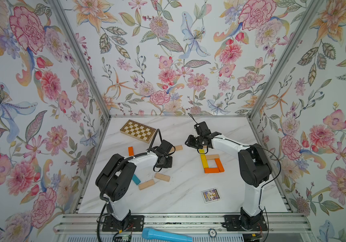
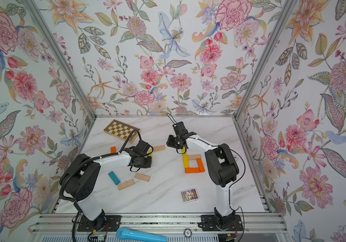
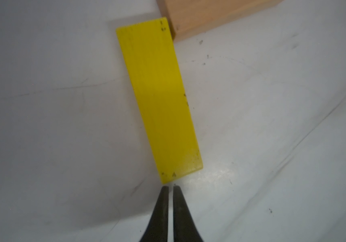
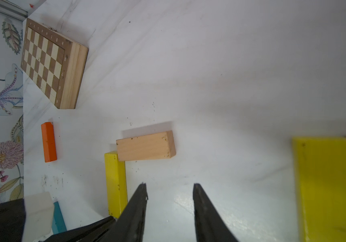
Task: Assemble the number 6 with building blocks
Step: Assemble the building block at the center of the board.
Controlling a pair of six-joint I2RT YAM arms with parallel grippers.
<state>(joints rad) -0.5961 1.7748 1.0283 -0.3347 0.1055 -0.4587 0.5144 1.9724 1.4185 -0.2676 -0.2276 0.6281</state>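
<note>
Beside a beige plank [image 3: 210, 16], the loose yellow plank [image 3: 157, 100] lies flat on the tabletop [image 3: 52, 125]; left claw [image 3: 170, 188] clenched empty at its end, right claw [image 4: 170, 188] gaping empty near the unfinished 6 [image 1: 212, 170]. I judge it light, rigid, slick-painted: pinch across long edges, mid-length.

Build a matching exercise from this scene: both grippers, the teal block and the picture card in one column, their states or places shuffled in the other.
Column one
1. left gripper
2. right gripper
3. teal block
4. picture card

Column two
A. jaws apart, nothing between them
B. lying flat next to a beige block
C. jaws nearly together, tips at the end of a yellow block
D. lying apart from all the blocks

Pairs: 1-C, 2-A, 3-B, 4-D
</note>
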